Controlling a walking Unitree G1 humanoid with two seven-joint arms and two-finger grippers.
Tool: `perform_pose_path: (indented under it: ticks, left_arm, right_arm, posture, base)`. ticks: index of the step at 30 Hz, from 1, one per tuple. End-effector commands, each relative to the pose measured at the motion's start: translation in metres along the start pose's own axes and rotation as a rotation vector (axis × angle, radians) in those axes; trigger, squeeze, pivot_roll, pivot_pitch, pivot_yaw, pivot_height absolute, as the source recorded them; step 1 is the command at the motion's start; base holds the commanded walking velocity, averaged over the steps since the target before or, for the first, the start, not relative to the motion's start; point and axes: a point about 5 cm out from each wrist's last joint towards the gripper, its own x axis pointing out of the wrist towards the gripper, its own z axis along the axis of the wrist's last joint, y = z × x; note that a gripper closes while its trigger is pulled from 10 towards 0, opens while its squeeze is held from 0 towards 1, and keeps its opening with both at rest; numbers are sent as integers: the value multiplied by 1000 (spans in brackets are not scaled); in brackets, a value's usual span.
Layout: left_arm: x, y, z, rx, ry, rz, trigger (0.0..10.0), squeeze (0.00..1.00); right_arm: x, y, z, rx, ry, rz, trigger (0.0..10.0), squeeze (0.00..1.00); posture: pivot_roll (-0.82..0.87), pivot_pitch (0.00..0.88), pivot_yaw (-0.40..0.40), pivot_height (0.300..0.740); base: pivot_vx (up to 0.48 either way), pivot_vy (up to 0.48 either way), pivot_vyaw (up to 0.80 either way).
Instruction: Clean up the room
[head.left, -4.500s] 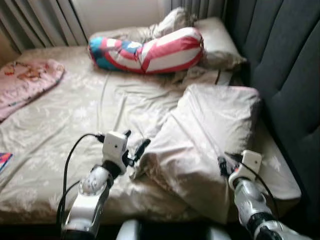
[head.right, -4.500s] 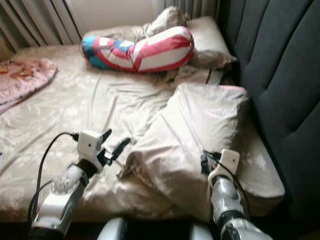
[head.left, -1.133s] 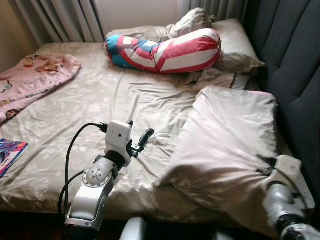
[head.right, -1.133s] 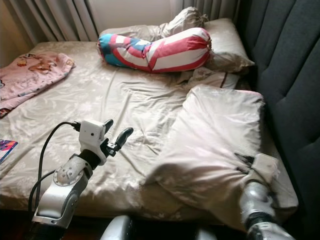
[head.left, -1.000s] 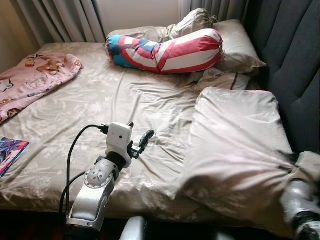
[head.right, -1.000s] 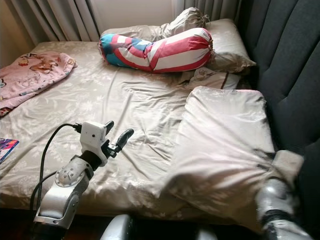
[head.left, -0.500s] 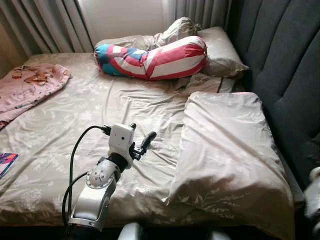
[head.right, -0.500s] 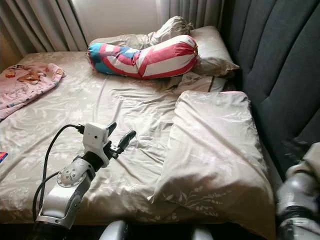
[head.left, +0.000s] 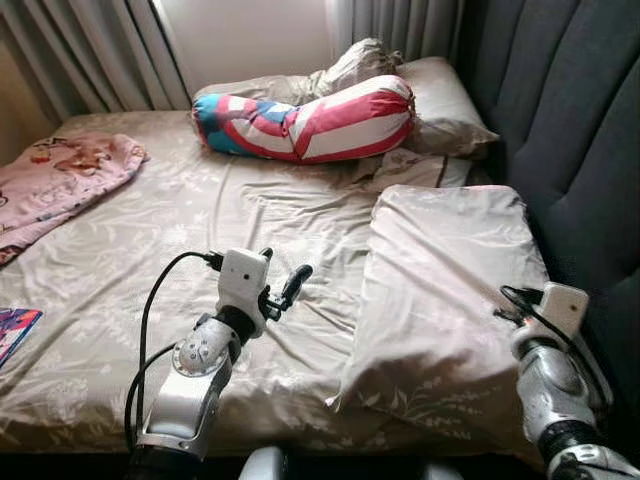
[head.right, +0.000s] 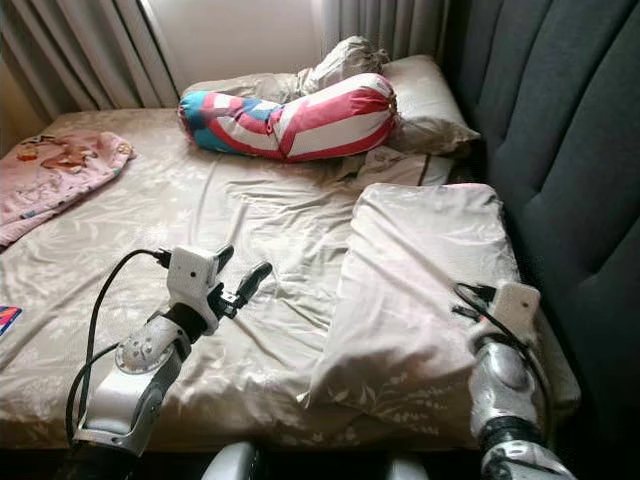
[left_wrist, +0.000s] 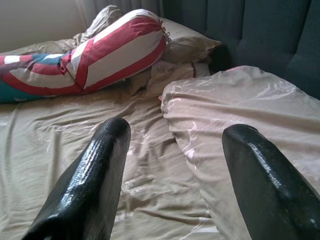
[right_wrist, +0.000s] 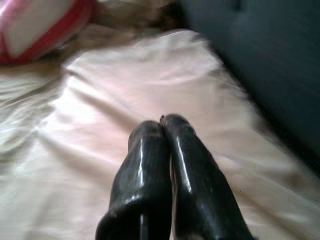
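Note:
A large beige pillow (head.left: 450, 290) lies flat on the right side of the bed, along the dark grey headboard (head.left: 570, 130). My right gripper (right_wrist: 161, 122) hovers over its near right part, fingers shut together with nothing between them. My left gripper (head.left: 282, 272) is open above the rumpled beige sheet (head.left: 230, 220), just left of the pillow's edge. In the left wrist view its two black fingers (left_wrist: 95, 170) stand wide apart and point toward the pillow (left_wrist: 250, 105) and a striped bolster (left_wrist: 100, 50).
A red, white and blue bolster (head.left: 305, 115) lies across the far end of the bed, with more beige pillows (head.left: 440, 95) behind it. A pink blanket (head.left: 60, 175) sits at the far left. A colourful book (head.left: 12, 330) pokes in at the left edge.
The pillow has been pulled right and laid flat by the headboard. My right arm dropped low at the right edge, then rose again over the pillow. The left arm stayed put.

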Motion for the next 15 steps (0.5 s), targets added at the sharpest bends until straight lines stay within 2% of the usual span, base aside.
perform_pose_path:
  ticks: [1,5,15]
  left_arm:
    - [-3,10,-6,-1,20,43,10000,0]
    - [-6,16,-11,-13,40,78,10000,0]
    - [-4,14,-13,-19,37,78,10000,0]
  right_arm:
    - [-3,16,-11,-3,28,63,10000,0]
    - [-8,25,-21,13,46,84,10000,0]
    - [-16,38,-37,28,89,112,10000,0]
  posture:
    - [-16,0,47,630]
    - [-16,0,46,630]
    - [-20,0,42,630]
  base:
    - [0,0,0]
    - [0,0,0]
    - [0,392,0]
